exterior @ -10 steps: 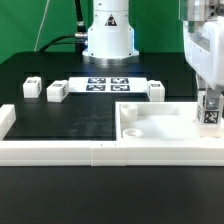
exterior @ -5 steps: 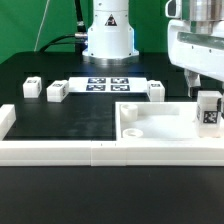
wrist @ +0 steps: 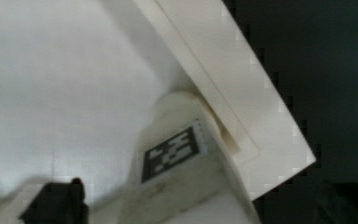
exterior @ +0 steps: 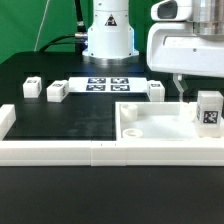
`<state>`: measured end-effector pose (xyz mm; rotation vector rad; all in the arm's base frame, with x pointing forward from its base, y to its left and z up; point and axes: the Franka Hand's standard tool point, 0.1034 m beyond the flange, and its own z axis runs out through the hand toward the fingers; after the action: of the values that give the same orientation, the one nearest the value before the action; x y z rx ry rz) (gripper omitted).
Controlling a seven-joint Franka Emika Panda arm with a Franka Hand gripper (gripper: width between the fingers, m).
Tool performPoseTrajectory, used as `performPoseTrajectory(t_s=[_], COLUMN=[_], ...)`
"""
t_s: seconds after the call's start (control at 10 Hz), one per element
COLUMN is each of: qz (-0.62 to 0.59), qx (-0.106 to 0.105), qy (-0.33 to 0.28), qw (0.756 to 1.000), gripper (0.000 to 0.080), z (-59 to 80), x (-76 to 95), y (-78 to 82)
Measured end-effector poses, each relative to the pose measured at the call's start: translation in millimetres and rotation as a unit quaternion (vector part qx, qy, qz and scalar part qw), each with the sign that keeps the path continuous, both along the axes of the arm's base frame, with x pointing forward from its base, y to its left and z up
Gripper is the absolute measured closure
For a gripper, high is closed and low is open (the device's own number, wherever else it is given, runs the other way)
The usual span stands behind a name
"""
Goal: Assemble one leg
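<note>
Gripper point(exterior: 178, 88) is seen raised above the panel point(exterior: 150, 125), nothing held or touched; fingers are spread wide. Leg point(exterior: 209, 110) is stood upright, long axis vertical, tag facing the camera, at the panel's corner on the exterior view's right.

Lab: marker board point(exterior: 107, 84), green backdrop point(exterior: 35, 25)

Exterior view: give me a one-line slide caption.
Leg stands upright in the white panel's corner; the gripper hangs just beside it.
</note>
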<state>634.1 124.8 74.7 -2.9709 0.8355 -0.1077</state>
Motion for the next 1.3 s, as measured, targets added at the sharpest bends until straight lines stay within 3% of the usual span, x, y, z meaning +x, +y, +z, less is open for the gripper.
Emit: performPoseTrajectory(t_s=[0.4, 0.5, 0.7, 0.8, 0.9, 1.3], qz=[0.21, 0.217, 0.218, 0.218, 0.218, 0.201], qx=[-0.03, -0.03, -0.03, -0.03, -0.03, -0.029], qy=[-0.005, -0.006, -0.006, -0.006, -0.006, -0.006], qw=[0.977, 0.976, 0.975, 0.975, 0.975, 0.979], gripper=[0.015, 0.015, 0.0376, 0.0376, 0.051, 0.0509], z=[0.3, 0.4, 0.3, 0.3, 0.2, 0.2], x=[1.7, 1.9, 1.9, 1.9, 1.8, 1.8], y=[-8.3, -8.4, -8.6, -8.6, -8.6, -8.5])
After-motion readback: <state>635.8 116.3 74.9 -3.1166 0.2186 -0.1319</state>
